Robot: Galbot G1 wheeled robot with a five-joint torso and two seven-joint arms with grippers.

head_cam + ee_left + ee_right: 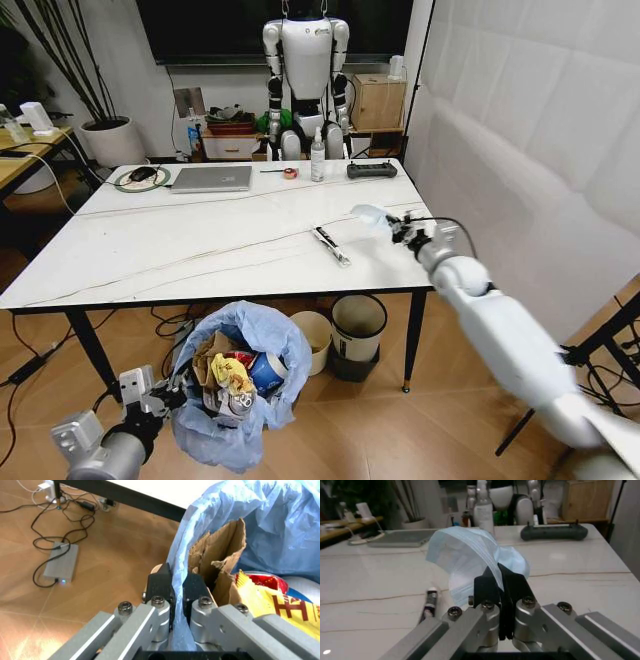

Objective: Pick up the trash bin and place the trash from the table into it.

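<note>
Your trash bin (243,395) is hanging below the near edge of the worktop (200,250), over the wooden floor, with its light-blue bag puffing over the rim; your left pincer (173,588) is clamping narrow on that bag-covered rim at the bin's left side. Inside it you are already carrying torn brown cardboard (220,558), a yellow scrap (232,374), a red wrapper (262,580) and a blue paper cup (267,372). Your right pincer (501,582) is hovering above the worktop's right part, its fingers pinched together on the light-blue mask (470,560), which is draping away from the fingertips clear of the surface. Just beside and below it, a slim pen-like item with a white tip (331,245) is lying on the worktop. Along the far edge you are looking at a silver laptop (211,178), a spray bottle (317,155), a small tape roll (290,173) and a black controller (371,170), all well apart from the mask. Under the worktop, between its front legs, a cream bucket (313,338) and a white bin with a black rim (357,332) are standing just beyond your held bin, touching each other. A white humanoid (305,75) is standing behind the far edge.
</note>
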